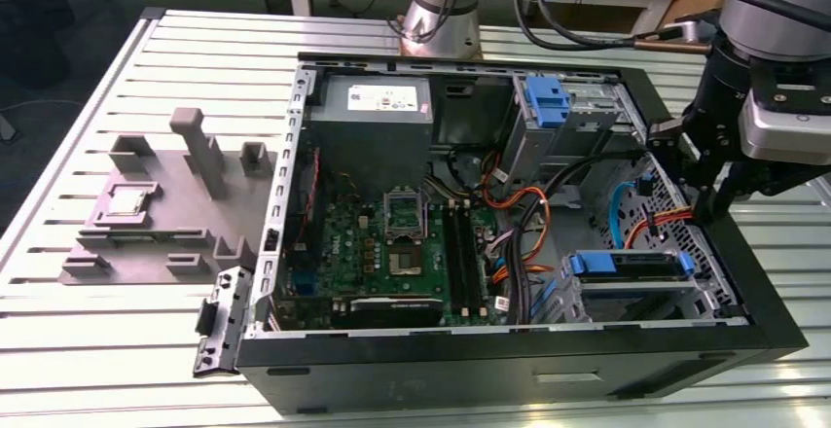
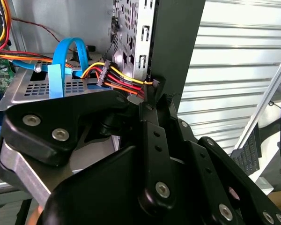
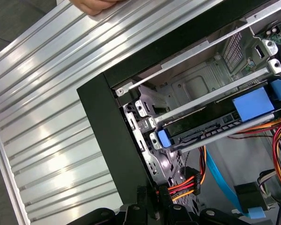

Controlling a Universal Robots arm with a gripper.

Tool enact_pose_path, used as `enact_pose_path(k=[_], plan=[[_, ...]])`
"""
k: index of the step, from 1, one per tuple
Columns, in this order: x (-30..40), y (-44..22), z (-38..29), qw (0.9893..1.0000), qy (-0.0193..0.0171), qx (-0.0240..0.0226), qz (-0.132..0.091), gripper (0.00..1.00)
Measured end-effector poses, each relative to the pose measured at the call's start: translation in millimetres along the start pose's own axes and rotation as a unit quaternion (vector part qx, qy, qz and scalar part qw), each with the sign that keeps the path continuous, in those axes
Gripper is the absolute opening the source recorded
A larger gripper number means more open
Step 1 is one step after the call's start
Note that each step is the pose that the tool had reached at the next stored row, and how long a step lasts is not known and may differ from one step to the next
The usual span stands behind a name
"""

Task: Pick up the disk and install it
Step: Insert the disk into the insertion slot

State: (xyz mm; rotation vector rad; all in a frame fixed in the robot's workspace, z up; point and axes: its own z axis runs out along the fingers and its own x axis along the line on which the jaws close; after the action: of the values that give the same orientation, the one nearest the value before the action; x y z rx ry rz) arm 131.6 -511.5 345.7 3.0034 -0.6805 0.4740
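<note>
**Arm pose.** We see the silver-grey tubular robot arm (image 1: 437, 0) standing on its base column at the rear. Its last segment comes in from above on the exterior view's right. There a grey wrist block (image 1: 785, 122) carries the black linkage gripper (image 1: 710, 195), which points steeply downward. In both wrist views we see its black bolted links (image 2: 152, 154) (image 3: 154, 213) in the foreground.

One open computer case (image 1: 520, 370) sits on one metal table (image 1: 78, 350). Inside it are one green board (image 1: 377, 253), one grey box (image 1: 377, 102) at 11 o'clock, one disk (image 1: 628, 265) at 4 o'clock and one bare blue bracket (image 1: 546, 97) at 1 o'clock. One grey tray (image 1: 156, 214) lies at 9 o'clock of the case. There is one robot arm (image 1: 779, 19).
</note>
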Motion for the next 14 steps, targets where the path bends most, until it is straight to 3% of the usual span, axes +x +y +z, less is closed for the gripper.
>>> enact_pose_path(k=[14], plan=[[-0.4,0.0,1.3,1.0,0.001,-0.0001,-0.001,0.24]])
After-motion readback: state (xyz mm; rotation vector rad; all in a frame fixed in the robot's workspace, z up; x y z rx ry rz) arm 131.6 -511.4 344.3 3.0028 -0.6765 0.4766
